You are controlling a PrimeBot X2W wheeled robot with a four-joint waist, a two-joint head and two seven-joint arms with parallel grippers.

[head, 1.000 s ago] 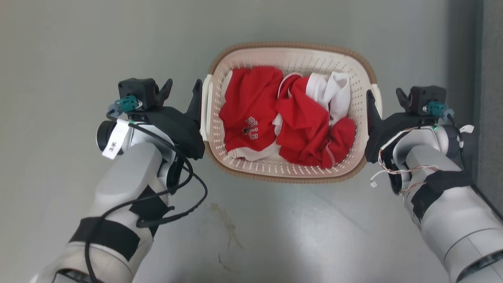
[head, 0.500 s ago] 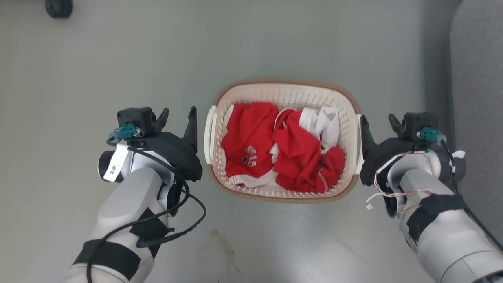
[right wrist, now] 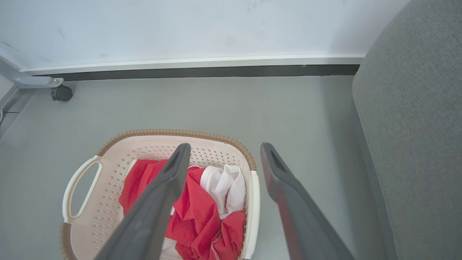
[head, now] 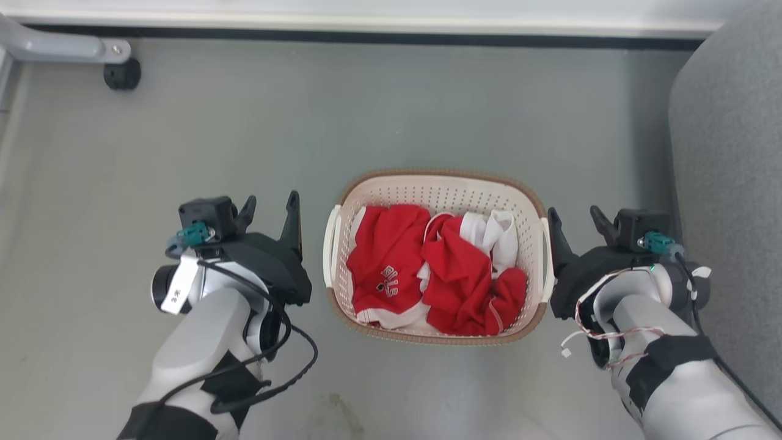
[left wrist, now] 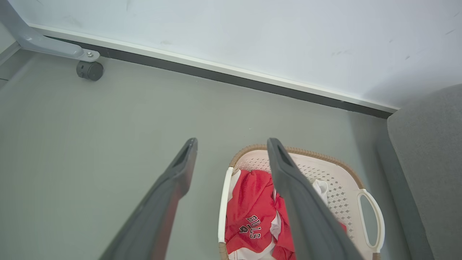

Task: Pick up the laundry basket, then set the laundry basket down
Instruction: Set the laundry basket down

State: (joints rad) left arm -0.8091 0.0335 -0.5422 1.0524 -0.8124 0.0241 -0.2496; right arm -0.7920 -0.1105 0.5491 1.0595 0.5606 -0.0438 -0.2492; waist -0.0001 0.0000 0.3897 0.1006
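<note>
The laundry basket (head: 440, 175) stands on the grey floor, cream-white and perforated, with a brown rim and a white handle on each side. Red and white clothes (head: 391, 269) lie in it. My left gripper (head: 272, 200) is open, to the left of the left handle and apart from it. To the right of the right handle, my right gripper (head: 573, 212) is open too. In both wrist views the basket (left wrist: 306, 152) (right wrist: 162, 131) lies well below the spread left gripper (left wrist: 231, 142) and right gripper (right wrist: 224, 146), which hold nothing.
A grey upholstered seat (head: 727, 183) fills the right side, close to my right arm. A white wall with a dark baseboard (head: 366, 35) runs along the far side. A grey furniture leg with a black caster (head: 122, 74) stands at the far left.
The camera has risen, so the wall, caster and seat have come into view. Both open grippers have drawn up and away from the basket's handles. The basket stays on the floor.
</note>
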